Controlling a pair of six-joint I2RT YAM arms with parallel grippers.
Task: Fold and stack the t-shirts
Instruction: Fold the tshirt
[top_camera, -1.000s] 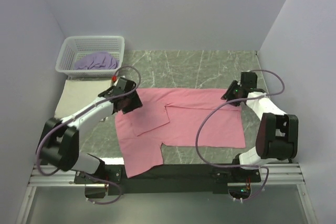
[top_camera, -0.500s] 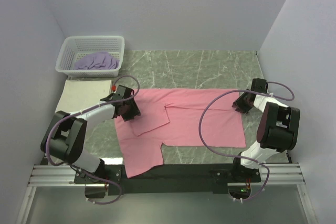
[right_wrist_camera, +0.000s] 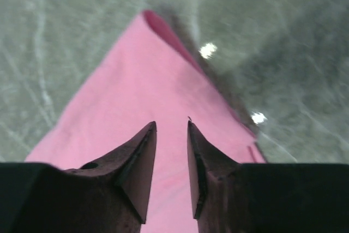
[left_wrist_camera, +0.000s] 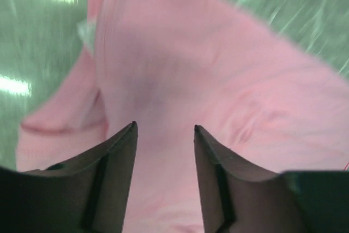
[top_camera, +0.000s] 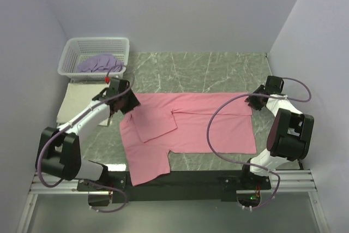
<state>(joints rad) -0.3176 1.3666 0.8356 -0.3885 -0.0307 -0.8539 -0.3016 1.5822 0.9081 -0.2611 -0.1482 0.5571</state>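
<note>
We found the left gripper (left_wrist_camera: 164,126) half open over the pink t-shirt (top_camera: 212,126), the right gripper (right_wrist_camera: 171,123) narrowly parted above its far-right corner, both empty.

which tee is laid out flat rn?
The pink fabric t-shirt, spread across the table. The lavender t-shirt is bunched in the white lattice basket; the cream t-shirt lies folded beside it.

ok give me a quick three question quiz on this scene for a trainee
1. True or false: the lavender fabric t-shirt lies in the white plastic lattice basket.
2. The left gripper is over: A the basket, B the pink fabric t-shirt, C the lavender t-shirt.
3. Fill in: the right gripper is above the pink shirt's far ____ corner.
Key: 1 true; 2 B; 3 right.
</note>
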